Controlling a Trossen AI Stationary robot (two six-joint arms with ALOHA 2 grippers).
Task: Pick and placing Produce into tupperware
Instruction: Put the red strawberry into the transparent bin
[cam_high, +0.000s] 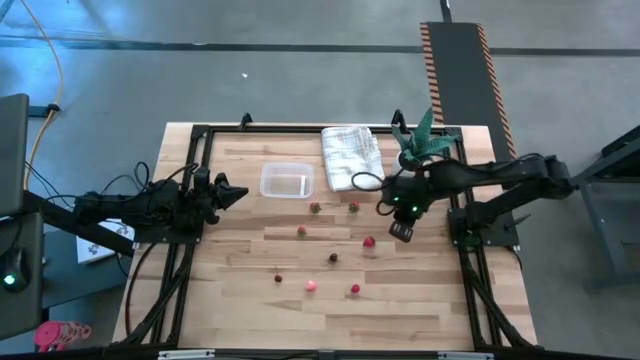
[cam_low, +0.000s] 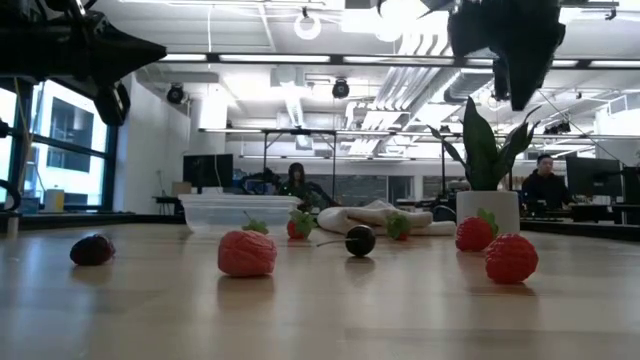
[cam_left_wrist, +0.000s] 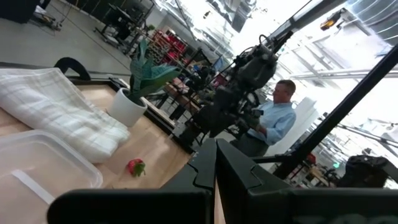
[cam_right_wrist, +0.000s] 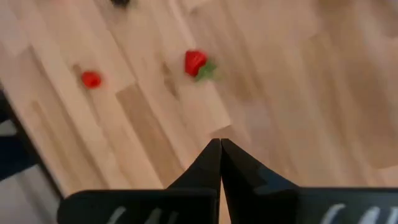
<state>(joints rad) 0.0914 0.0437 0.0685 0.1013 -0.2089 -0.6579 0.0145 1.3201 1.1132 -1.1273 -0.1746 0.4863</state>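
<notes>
Your berries (cam_high: 333, 257) lie scattered mid-tabletop (cam_high: 250, 300), none in the tub (cam_high: 287, 181), which sits beside the towel (cam_high: 351, 155). Right tool (cam_high: 401, 232) hangs above the berries near the plant (cam_high: 424, 140), fingers closed, empty. Left tool (cam_high: 232, 194) waits at the left edge, closed, empty.

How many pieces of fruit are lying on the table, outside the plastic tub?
8 show in the high view, all on the wood. The tub looks empty. The right arm may hide another.
</notes>
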